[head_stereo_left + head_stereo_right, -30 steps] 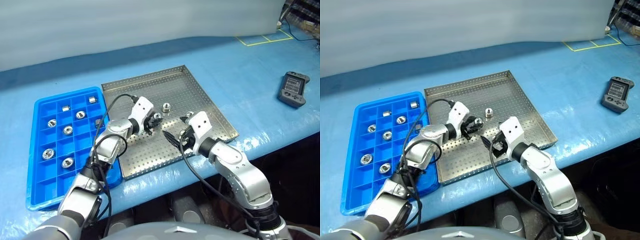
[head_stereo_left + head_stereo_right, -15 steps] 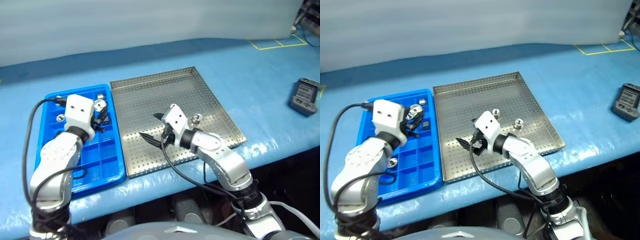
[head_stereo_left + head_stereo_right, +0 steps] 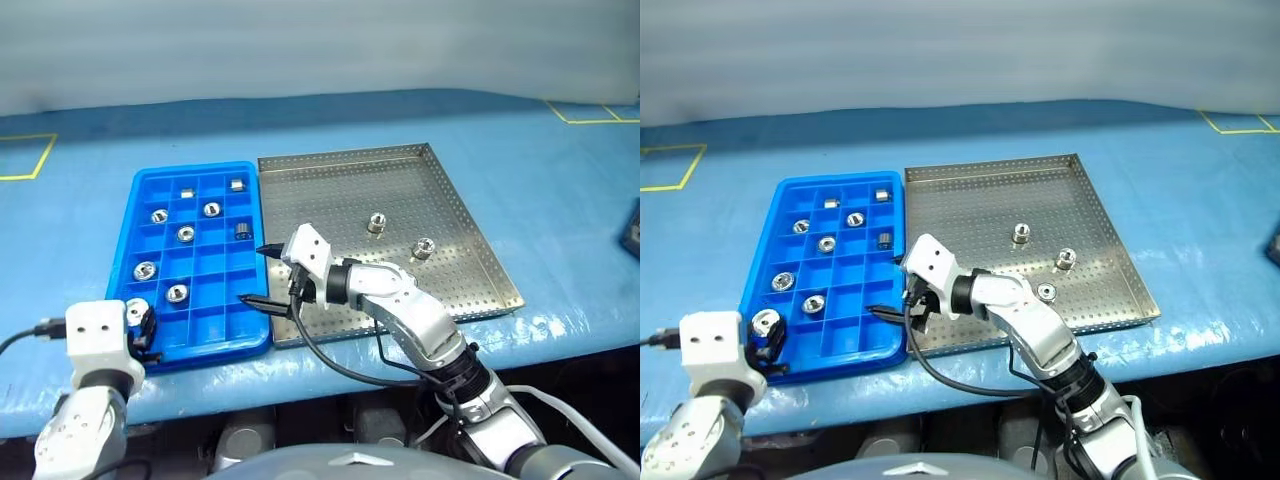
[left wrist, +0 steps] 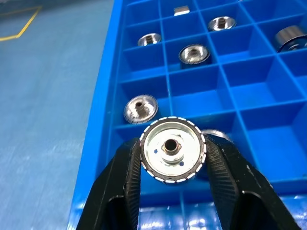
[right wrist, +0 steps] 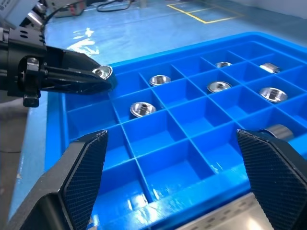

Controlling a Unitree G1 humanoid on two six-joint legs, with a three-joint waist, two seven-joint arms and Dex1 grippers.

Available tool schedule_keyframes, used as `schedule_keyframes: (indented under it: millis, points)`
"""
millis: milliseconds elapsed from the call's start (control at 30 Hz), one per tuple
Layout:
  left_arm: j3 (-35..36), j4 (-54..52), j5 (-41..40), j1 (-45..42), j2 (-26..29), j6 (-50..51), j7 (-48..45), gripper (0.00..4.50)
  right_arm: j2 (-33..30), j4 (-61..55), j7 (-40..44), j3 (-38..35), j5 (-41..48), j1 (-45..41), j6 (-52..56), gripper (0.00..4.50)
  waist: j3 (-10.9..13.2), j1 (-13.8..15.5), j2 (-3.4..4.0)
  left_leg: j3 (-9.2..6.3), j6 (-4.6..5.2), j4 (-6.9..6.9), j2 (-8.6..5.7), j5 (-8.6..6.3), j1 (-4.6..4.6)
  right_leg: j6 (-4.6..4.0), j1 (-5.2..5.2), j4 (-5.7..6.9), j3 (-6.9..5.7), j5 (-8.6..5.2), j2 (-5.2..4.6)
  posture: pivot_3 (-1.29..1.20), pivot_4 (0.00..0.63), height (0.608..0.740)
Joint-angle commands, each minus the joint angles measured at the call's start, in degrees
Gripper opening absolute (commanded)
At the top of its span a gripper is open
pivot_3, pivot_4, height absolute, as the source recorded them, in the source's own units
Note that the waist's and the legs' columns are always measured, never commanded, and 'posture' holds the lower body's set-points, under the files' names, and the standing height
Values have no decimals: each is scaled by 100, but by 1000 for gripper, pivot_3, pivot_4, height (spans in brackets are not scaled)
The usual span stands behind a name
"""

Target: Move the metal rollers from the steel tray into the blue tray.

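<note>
1. Silver roller (image 4: 171,150) clamped between left gripper (image 4: 172,165) fingers, bore facing the wrist camera, over blue tray's (image 3: 150,195) near-left corner.
2. Right gripper (image 3: 262,273) fingers spread wide, pointing across the blue tray's right edge.
3. Three rollers (image 3: 1021,234) stand bore-up in steel tray's (image 3: 970,180) right half.

Left gripper (image 4: 172,158) clamped on a metal roller (image 4: 172,150), hole facing out, above the blue tray (image 4: 103,129), other rollers (image 4: 140,109) sitting in compartments beyond

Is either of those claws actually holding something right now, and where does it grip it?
Yes. The left gripper pinches one metal roller by its outer rim, a finger on each side, above the blue tray. The right gripper is open and empty.
</note>
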Motion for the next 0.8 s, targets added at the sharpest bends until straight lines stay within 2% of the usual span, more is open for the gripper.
schedule_keyframes:
  millis: [33,300,567,600,700,800]
  points:
    - [-39,-285,-140,215,-60,-301,298,1672,99,-43,220,66,82,-130,-201,4500,0,47,0,-6,0,0,0,0,0,-2,1,0,-5,-2,0,322,150,740]
    - [-160,-285,-509,173,-123,92,625,1672,145,-47,238,42,45,-106,-195,4500,2,96,4,-20,-1,-7,1,0,-4,-12,1,-1,-22,-8,0,299,150,740]
    - [-13,-279,-664,-671,272,767,516,4322,-100,-380,-116,-298,51,221,7,4500,3,58,5,-31,-8,-13,2,4,-5,-21,2,0,-35,-13,-1,180,150,740]
    - [-33,-250,-683,-839,389,869,454,4452,-153,-435,-198,-364,22,284,32,4500,3,31,6,-31,-10,-12,2,5,-4,-21,3,0,-35,-13,-1,169,150,740]
    - [-210,-13,-711,-1455,694,935,283,4452,-244,-608,-580,-614,-76,488,127,4500,2,-46,5,-31,-14,-12,2,7,-2,-20,6,1,-36,-13,-2,115,150,740]
    - [-575,336,-577,-2041,897,564,149,4452,-168,-696,-1120,-857,-255,649,192,4500,2,-163,6,-31,-19,-12,2,11,-2,-20,7,3,-35,-12,-2,64,150,740]
